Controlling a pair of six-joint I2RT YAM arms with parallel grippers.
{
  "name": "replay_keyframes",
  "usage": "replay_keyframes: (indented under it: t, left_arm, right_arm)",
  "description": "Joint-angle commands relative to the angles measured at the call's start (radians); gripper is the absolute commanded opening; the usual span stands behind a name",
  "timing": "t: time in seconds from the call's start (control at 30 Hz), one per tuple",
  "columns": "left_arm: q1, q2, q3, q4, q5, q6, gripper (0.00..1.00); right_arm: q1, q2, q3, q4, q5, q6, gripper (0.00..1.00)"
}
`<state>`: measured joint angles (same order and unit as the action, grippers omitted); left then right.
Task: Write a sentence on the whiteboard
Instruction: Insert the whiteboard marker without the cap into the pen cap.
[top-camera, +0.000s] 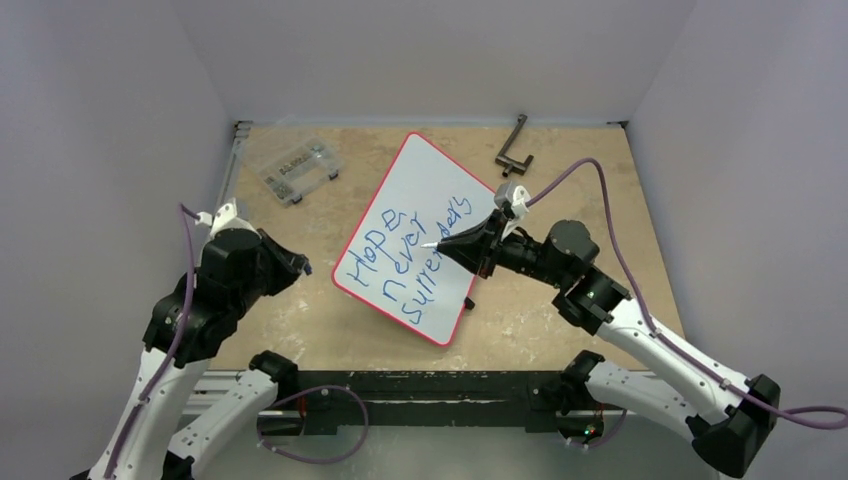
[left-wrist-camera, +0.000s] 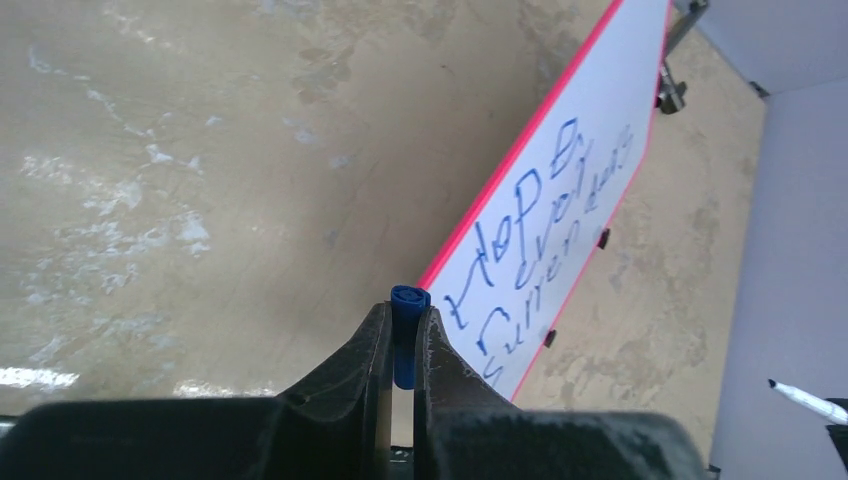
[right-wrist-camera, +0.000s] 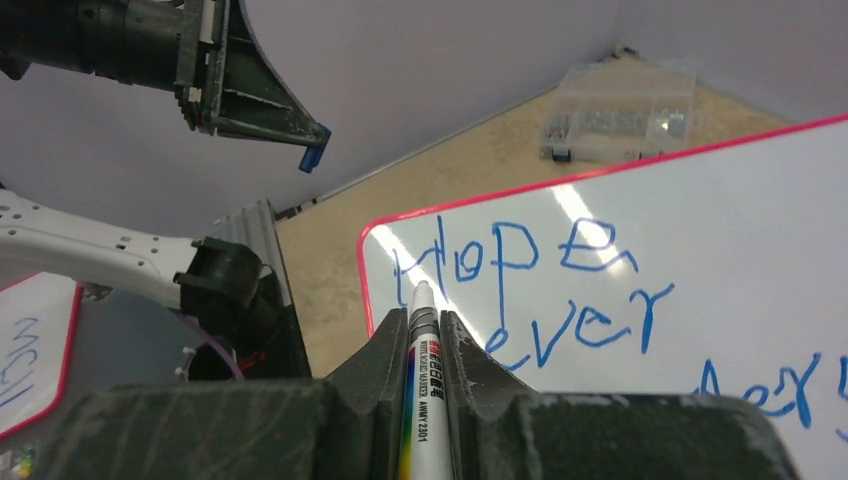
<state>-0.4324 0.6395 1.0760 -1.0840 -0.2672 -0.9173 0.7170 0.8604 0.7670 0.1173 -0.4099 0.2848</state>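
Where the large white red-rimmed whiteboard (top-camera: 425, 170) lies slanted on the tan wooden table (top-camera: 320, 330), its blue handwritten sentence (top-camera: 405, 260) reads "Hope never surrenders" | right gripper (right-wrist-camera: 425, 325) clamps a white marker pen (right-wrist-camera: 424, 420), tip over the lettering | left gripper (left-wrist-camera: 405, 318), beside the board, pinches a blue cap (left-wrist-camera: 408, 298).

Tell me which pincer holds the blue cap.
The left pincer: it is shut on the blue cap, while the right pincer grips the white marker instead.
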Motion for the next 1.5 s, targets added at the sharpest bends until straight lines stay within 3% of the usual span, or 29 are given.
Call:
replay_keyframes:
  t: [0.0,0.23,0.5,0.93,1.47]
  left_arm:
    - [0.004,0.082,0.094,0.103,0.108,-0.016,0.00]
    - [0.004,0.219,0.182,0.224,0.203,-0.112,0.00]
    - [0.009,0.255,0.141,0.404,0.292,-0.316,0.00]
    - [0.012,0.218,0.026,0.562,0.275,-0.615,0.00]
    - [0.012,0.194,0.001,0.590,0.271,-0.658,0.00]
  right_arm:
    - [0.070,0.019,0.018,0.199,0.097,-0.103,0.00]
    - [0.181,0.088,0.051,0.327,0.164,-0.282,0.00]
    - [0.237,0.130,-0.042,0.623,0.186,-0.477,0.00]
    - [0.272,0.280,-0.038,0.812,0.254,-0.522,0.00]
    - [0.303,0.366,-0.005,0.864,0.305,-0.527,0.00]
